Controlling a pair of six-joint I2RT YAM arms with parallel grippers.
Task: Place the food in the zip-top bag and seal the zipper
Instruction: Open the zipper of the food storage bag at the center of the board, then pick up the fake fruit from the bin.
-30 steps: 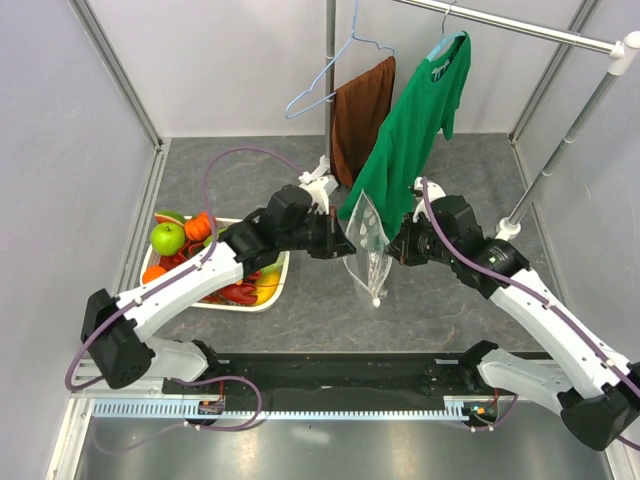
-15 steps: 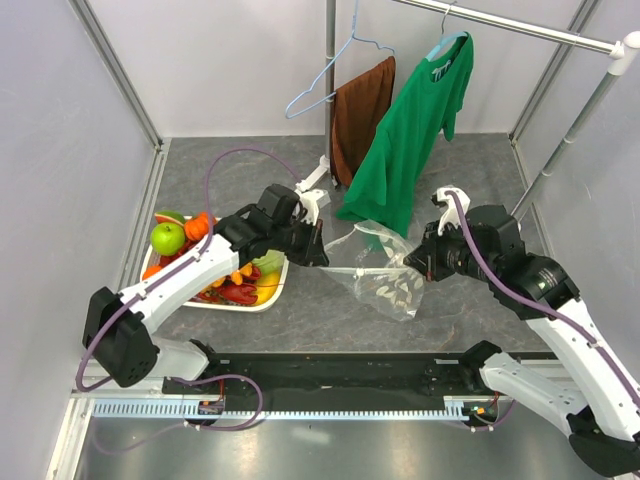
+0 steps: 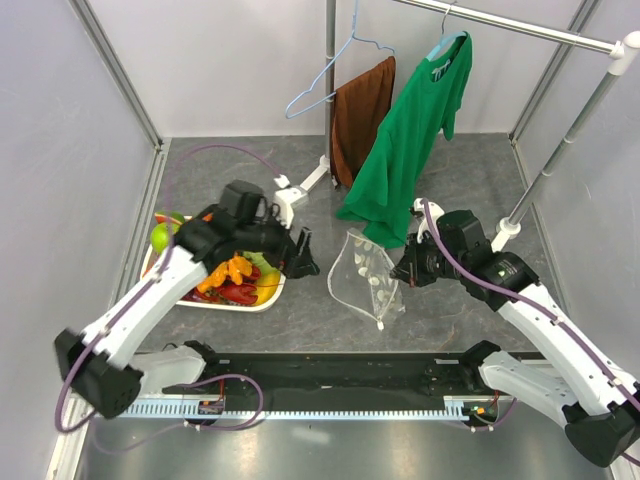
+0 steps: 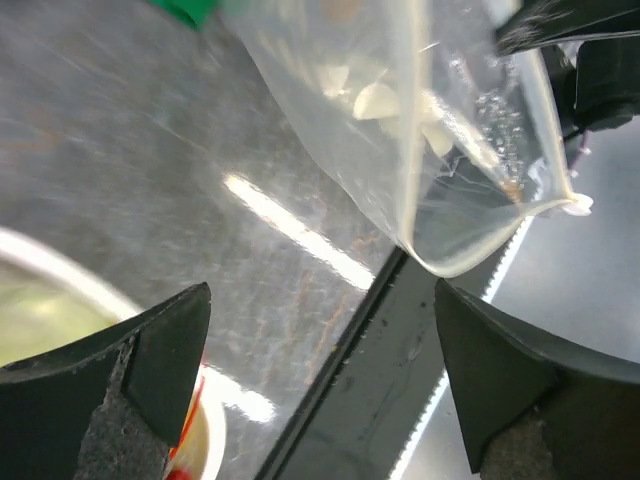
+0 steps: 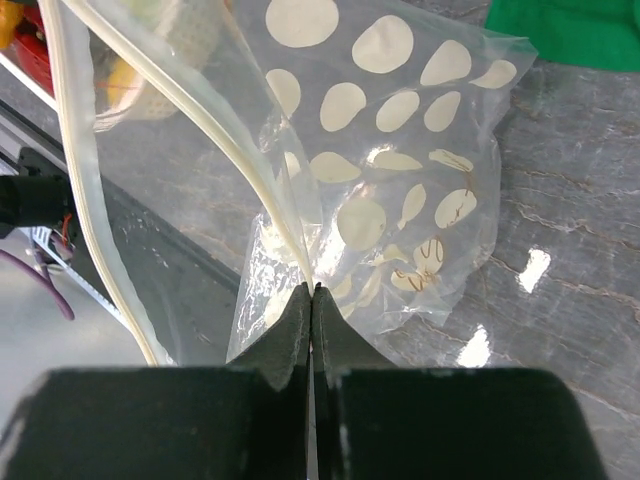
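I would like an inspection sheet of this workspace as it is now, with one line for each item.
Surface: grey mottled table, glossy with light reflections.
Job's things: clear polka-dot zip-top bag held up, mouth open, whitish zipper strip unsealed; plastic toy food all in the white perforated basket, none seen in the bag.
Clutter: nothing seen.
Grippers: left gripper open and empty, between basket and bag; right gripper shut on the bag's edge.
Cables: a purple cable loops along each arm.
Surroundings: green T-shirt and brown cloth hang from a metal rail; blue wire hanger holds the brown cloth.
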